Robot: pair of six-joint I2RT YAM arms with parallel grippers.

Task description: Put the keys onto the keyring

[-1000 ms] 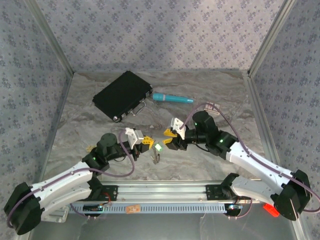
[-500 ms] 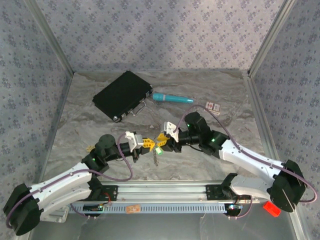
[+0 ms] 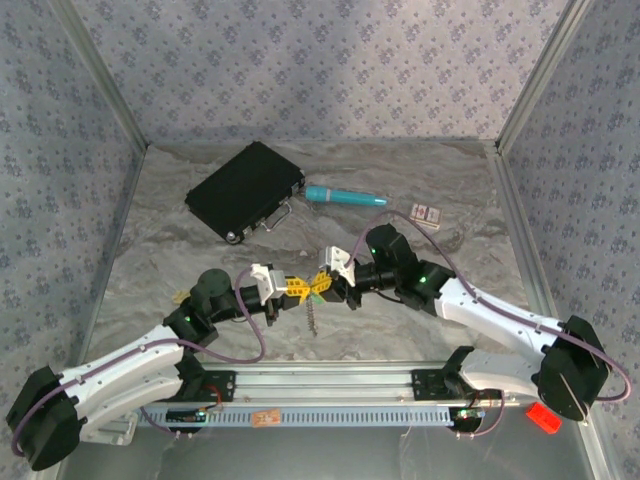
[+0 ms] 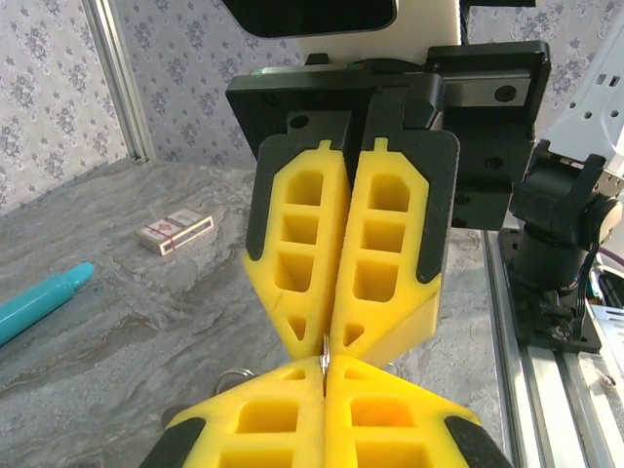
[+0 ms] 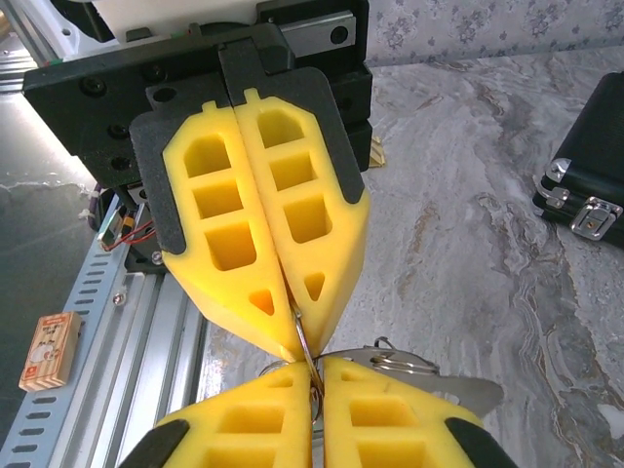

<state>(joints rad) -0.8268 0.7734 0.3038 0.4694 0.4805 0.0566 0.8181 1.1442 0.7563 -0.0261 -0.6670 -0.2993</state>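
**Keyring: clamped by two hands, tip to tip**

- Left hand (image 3: 292, 288): fingers together, pinching the keyring (image 5: 304, 343). The keyring is seen edge-on as a thin silvery wire leaving the fingertips.
- Right hand (image 3: 322, 283): fingers together, with its tips meeting the left hand's. The same wire runs into the seam between them, so it grips the keyring too.
- Chain (image 3: 313, 318): hangs just below the meeting tips, over the worktop (image 3: 420, 335).
- Flat silvery piece (image 5: 456, 392) with small wire rings: just beside the right hand's fingertip and partly behind it. Whether it is a key cannot be told.
- Hidden: most of the loop lies inside the two grips.
- Hard to make out: a green speck at the tips in the top view, too small to name.
- Case (image 3: 245, 190) and pen (image 3: 345, 196): well beyond both hands.
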